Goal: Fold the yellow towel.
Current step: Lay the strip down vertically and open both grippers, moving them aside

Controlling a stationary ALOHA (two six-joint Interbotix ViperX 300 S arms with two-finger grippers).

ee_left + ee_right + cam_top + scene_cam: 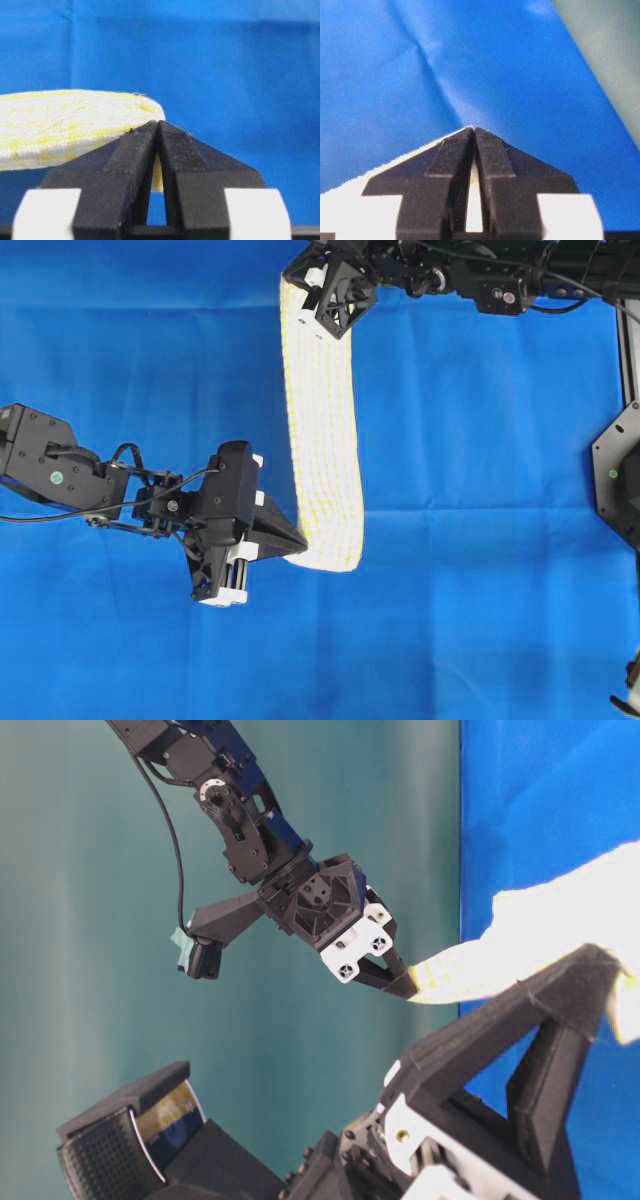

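Soft white towel with thin yellow checks (322, 420): drawn into a long narrow band running top to bottom in the overhead view, over blue cloth. Far end pinched at the top, near end rounded and doubled over at the bottom, layers stacked there. Table-level view shows it lifted, a corner pulled to a point.

towel (322, 420) over cloth (480, 440) | between left arm (150, 502), right arm (470, 275)

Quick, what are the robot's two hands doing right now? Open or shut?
Left hand: shut, pinching one end of the yellow towel.
Right hand: shut, pinching the towel's other end.
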